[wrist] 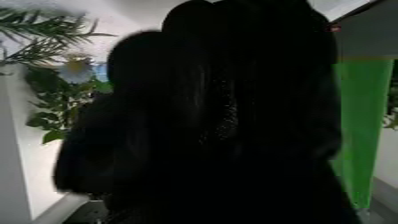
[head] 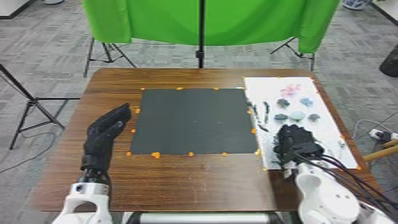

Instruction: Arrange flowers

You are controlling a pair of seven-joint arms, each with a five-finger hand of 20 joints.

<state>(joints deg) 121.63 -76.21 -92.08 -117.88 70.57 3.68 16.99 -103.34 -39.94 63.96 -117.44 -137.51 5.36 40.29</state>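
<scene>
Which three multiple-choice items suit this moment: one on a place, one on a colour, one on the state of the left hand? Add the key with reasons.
1. On which side of the table does the white sheet with the flowers lie?
A. Left
B. Right
C. Middle

2. What colour is the cloth beyond the table?
A. Red
B. Yellow
C. Green

3. How is the left hand?
A. Fingers straight, holding nothing
B. Curled round a flower
C. Clenched in an empty fist

Key:
1: B, the head view shows the sheet along the robot's right side.
2: C, it hangs bright green past the far edge.
3: A, the fingers point forward with nothing in them.
</scene>
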